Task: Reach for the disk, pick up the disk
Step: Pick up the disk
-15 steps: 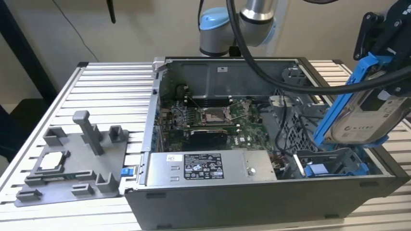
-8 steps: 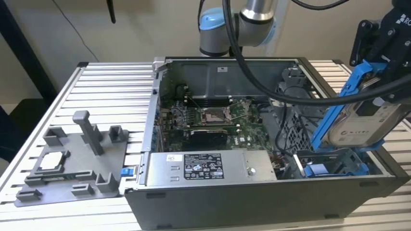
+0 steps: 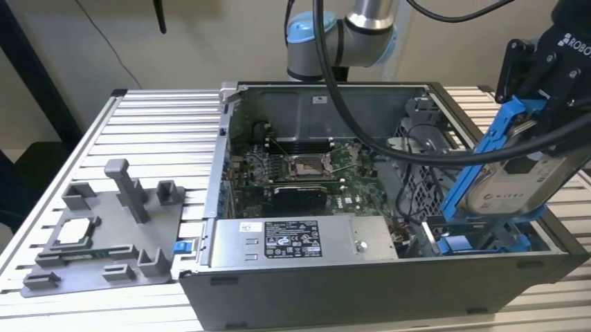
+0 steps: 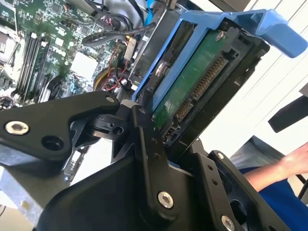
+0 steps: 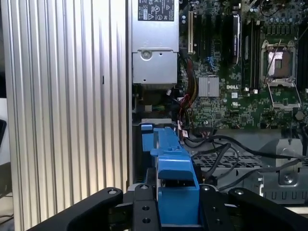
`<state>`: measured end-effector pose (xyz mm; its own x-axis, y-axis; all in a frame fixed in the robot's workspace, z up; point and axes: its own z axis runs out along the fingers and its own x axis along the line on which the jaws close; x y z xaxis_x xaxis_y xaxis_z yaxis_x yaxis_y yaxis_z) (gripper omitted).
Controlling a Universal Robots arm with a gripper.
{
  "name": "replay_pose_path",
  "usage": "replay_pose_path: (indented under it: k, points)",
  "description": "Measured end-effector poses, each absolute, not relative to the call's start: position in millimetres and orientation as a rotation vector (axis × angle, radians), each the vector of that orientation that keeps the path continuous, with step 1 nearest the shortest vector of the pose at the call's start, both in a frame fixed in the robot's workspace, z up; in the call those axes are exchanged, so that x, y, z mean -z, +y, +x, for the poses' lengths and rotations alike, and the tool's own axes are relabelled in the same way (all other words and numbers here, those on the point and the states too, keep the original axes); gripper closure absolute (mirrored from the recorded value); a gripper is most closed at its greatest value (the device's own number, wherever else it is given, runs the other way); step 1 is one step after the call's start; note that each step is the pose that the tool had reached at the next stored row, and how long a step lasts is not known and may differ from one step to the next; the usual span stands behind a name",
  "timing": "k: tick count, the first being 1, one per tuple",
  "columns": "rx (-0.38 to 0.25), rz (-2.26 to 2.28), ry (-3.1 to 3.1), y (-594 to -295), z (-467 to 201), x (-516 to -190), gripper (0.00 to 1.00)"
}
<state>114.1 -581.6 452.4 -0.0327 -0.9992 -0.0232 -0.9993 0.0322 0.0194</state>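
Note:
The disk (image 3: 511, 185), a silver drive with a white label clipped in a blue plastic frame (image 3: 473, 158), hangs tilted above the open computer case at the exterior view's right. My gripper (image 3: 540, 114) is shut on its upper end. In the second wrist view the disk's green circuit board (image 4: 193, 81) faces the camera, and a black finger (image 4: 144, 144) presses against the frame's edge. In the first wrist view the blue frame (image 5: 174, 179) sits between my two black fingers (image 5: 144, 209).
The open computer case (image 3: 369, 290) holds a motherboard (image 3: 305, 173), a silver power supply (image 3: 295, 241), black cables and a blue bracket (image 3: 461, 243) under the disk. A grey fixture (image 3: 102, 242) holding a processor chip stands on the slatted table at the exterior view's left. A person's arm (image 4: 288, 168) is nearby.

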Motion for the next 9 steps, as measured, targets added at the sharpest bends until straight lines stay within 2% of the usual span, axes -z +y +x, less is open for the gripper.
replay_pose_path:
  k: [9]
  points:
    - [-0.047, -2.183, 2.255, -581.6, 113.7, -449.1, 1.0]
